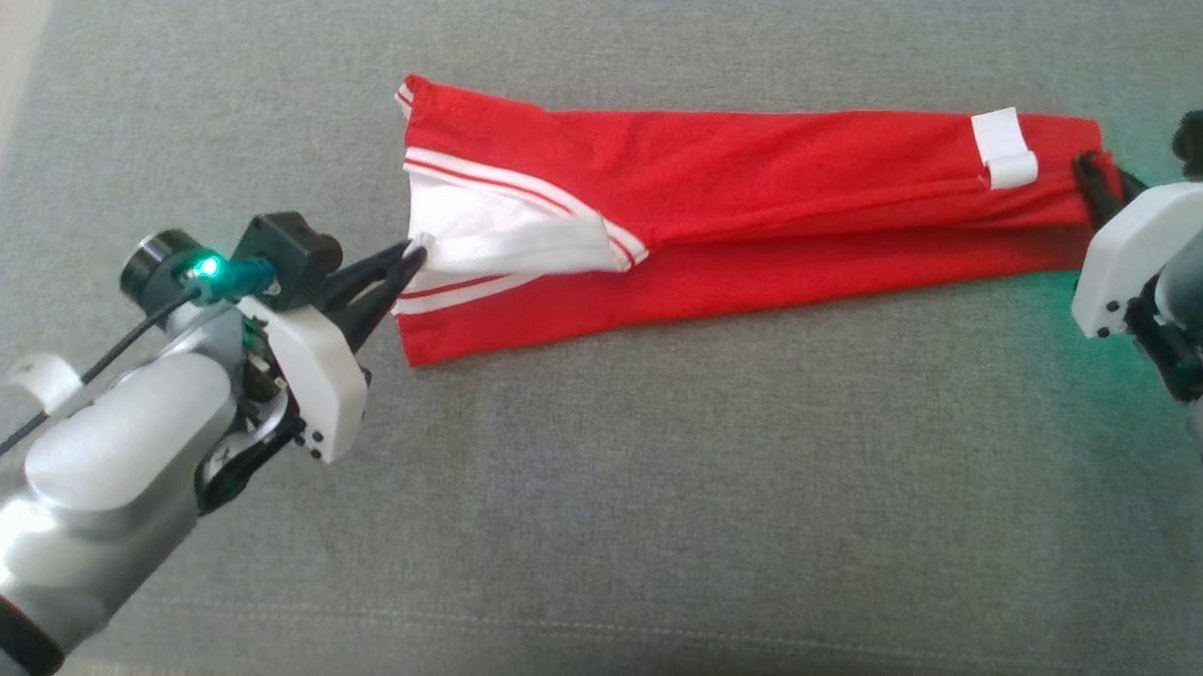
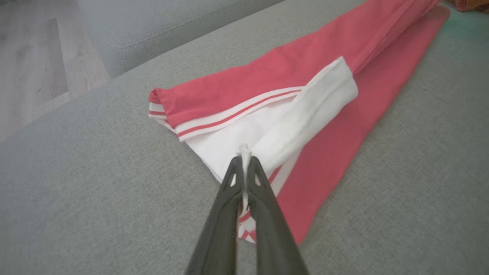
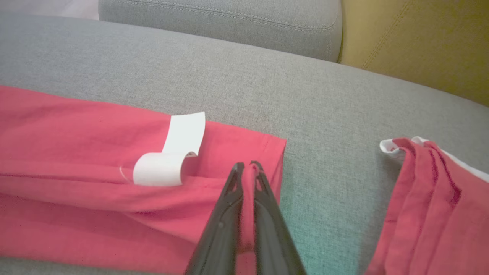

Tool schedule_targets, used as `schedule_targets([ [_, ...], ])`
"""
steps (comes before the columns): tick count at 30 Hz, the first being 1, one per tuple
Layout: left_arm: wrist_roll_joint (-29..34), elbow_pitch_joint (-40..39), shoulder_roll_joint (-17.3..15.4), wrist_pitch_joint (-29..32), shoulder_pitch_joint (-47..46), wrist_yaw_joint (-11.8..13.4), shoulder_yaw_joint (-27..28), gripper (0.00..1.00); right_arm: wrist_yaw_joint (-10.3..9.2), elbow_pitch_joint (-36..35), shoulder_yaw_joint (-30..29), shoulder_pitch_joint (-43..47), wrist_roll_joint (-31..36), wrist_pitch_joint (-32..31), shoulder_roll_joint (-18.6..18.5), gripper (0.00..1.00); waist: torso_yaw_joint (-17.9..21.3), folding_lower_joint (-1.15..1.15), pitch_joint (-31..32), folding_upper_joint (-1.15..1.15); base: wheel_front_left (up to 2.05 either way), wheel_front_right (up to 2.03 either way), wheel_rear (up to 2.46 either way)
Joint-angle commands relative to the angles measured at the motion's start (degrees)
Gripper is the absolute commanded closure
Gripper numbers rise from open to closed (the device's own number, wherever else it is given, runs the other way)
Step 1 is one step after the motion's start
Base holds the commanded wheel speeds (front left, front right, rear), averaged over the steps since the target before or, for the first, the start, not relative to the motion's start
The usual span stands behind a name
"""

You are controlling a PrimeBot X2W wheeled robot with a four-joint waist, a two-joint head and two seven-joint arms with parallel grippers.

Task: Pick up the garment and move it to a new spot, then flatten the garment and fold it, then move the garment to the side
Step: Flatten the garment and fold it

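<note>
The garment [image 1: 746,203] is a red piece with white striped trim, folded into a long band across the grey cushion [image 1: 596,498]. A white lining panel [image 1: 505,237] shows at its left end, and a curled white label [image 1: 1003,147] lies near its right end. My left gripper [image 1: 411,254] is shut on the white edge at the left end; in the left wrist view the white fabric [image 2: 305,110] is pinched between its fingertips [image 2: 233,172]. At the right end, my right gripper [image 1: 1092,175] is shut on a fold of red fabric [image 3: 76,152], which the right wrist view shows beside the label [image 3: 168,160].
Another folded red cloth [image 3: 431,206] lies on the cushion to the right of my right gripper. A grey sofa back [image 3: 221,19] and a yellow cushion [image 3: 420,42] stand behind. Wooden floor [image 2: 34,61] lies beyond the cushion's left edge.
</note>
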State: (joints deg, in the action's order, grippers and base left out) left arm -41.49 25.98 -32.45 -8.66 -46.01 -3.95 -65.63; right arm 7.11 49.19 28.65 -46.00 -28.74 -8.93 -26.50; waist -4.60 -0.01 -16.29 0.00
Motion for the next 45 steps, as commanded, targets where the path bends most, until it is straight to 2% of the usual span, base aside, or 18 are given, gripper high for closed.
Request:
schedule_targets([
  [1, -0.6, -1.1, -2.5, 0.2, -1.3, 0.5, 2.5, 1.0, 0.37, -1.2, 0.7, 0.9, -0.3, -0.4, -1.7, 1.0, 0.2, 0.01, 0.1, 0.0, 0.0, 0.0, 0.0],
  [3, -1.0, -1.2, -2.4, 0.7, -0.7, 0.6, 2.2, 1.0, 0.37, -0.8, 1.4, 1.4, -0.9, -1.3, -1.8, 1.0, 0.5, 0.01, 0.3, 0.0, 0.0, 0.0, 0.0],
  [4, -1.0, -1.2, -2.3, 0.7, -0.5, 0.8, 2.1, 1.0, 0.37, -0.8, 1.7, 1.5, -1.3, -1.5, -1.8, 0.03, 0.6, 0.01, 0.3, 0.0, 0.0, 0.0, 0.0],
  [5, -1.1, -1.0, -2.2, 0.8, -0.2, 1.1, 2.0, 0.78, 0.37, -0.9, 1.9, 1.6, -1.8, -1.6, -1.7, 0.0, 0.8, 0.01, 0.3, 0.0, 0.0, 0.0, 0.0],
  [6, -1.2, -0.8, -2.1, 0.8, 0.1, 1.4, 2.0, 0.34, 0.37, -1.1, 2.1, 1.7, -2.2, -1.6, -1.7, 0.0, 1.0, 0.01, 0.4, 0.0, 0.0, 0.0, 0.0],
  [7, -1.2, -0.7, -1.9, 0.7, 0.3, 1.6, 1.9, 0.04, 0.37, -1.2, 2.3, 1.7, -2.6, -1.7, -1.7, 0.0, 1.2, 0.01, 0.5, 0.0, 0.0, 0.0, 0.0],
  [8, -1.4, -0.6, -1.8, 0.6, 0.6, 1.8, 2.0, 0.0, 0.37, -1.4, 2.3, 1.7, -2.9, -1.7, -1.8, 0.0, 1.3, 0.01, 0.6, 0.0, 0.0, 0.0, 0.0],
  [14, -4.1, 0.0, -0.5, -2.5, 2.1, 4.5, 4.9, 0.0, 0.37, -3.0, 0.6, 1.5, -4.3, 2.0, -1.7, 0.0, 2.1, 0.01, 2.3, 0.0, 0.0, 0.0, 0.0],
  [17, -7.0, 0.0, 0.6, -5.0, 3.1, 7.2, 9.4, 0.0, 0.37, -4.8, -1.1, 1.9, -4.8, 6.2, -0.5, 0.0, 2.3, 0.01, 3.6, 0.0, 0.0, 0.0, 0.0],
  [21, -9.1, -2.3, 2.6, -6.3, 5.4, 11.3, 18.8, 0.0, 0.37, -7.4, -3.6, 3.3, -4.1, 12.8, 1.5, 0.0, 2.3, 0.01, 5.1, 0.0, 0.0, 0.0, 0.0],
  [22, -9.1, -2.3, 2.6, -6.3, 5.4, 11.3, 18.8, 0.0, 0.37, -7.4, -3.6, 3.3, -4.1, 12.8, 1.5, 0.0, 2.3, 0.01, 5.1, 0.0, 0.0, 0.0, 0.0],
  [24, -7.5, -5.6, 4.5, -6.3, 7.8, 13.4, 26.9, 0.0, 0.37, -8.6, -5.0, 4.5, -3.2, 16.0, 2.8, 0.0, 2.2, 0.01, 5.7, 0.0, 0.0, 0.0, 0.0],
  [28, 0.1, -12.7, 10.3, -6.3, 15.7, 14.9, 41.8, 0.0, 0.37, -10.7, -7.4, 8.0, 0.8, 21.0, 5.9, 0.0, 1.9, 0.01, 6.7, 0.0, 0.0, 0.0, 0.0],
  [33, 11.7, -18.9, 18.9, -6.3, 25.3, 13.1, 52.4, 0.0, 0.37, -14.4, -12.9, 13.3, 7.4, 23.4, 10.5, 0.0, 1.5, 0.01, 7.3, 0.0, 0.0, 0.0, 0.0],
  [37, 17.5, -20.5, 24.5, -6.3, 30.4, 10.2, 57.3, 0.0, 0.37, -17.2, -17.6, 17.2, 11.8, 23.8, 13.9, 0.0, 1.2, 0.01, 7.4, 0.0, 0.0, 0.0, 0.0],
  [41, 21.6, -20.0, 26.6, -6.3, 31.4, 6.7, 60.0, 0.0, 0.37, -18.6, -21.6, 18.8, 15.2, 23.6, 15.8, 0.0, 0.5, 0.01, 6.7, 0.0, 0.0, 0.0, 0.0],
  [45, 23.6, -18.7, 27.8, -6.3, 30.8, 3.8, 61.7, 0.0, 0.37, -16.7, -27.2, 18.2, 16.6, 20.1, 18.1, 0.0, -0.3, 0.01, 5.3, 0.0, 0.0, 0.0, 0.0],
])
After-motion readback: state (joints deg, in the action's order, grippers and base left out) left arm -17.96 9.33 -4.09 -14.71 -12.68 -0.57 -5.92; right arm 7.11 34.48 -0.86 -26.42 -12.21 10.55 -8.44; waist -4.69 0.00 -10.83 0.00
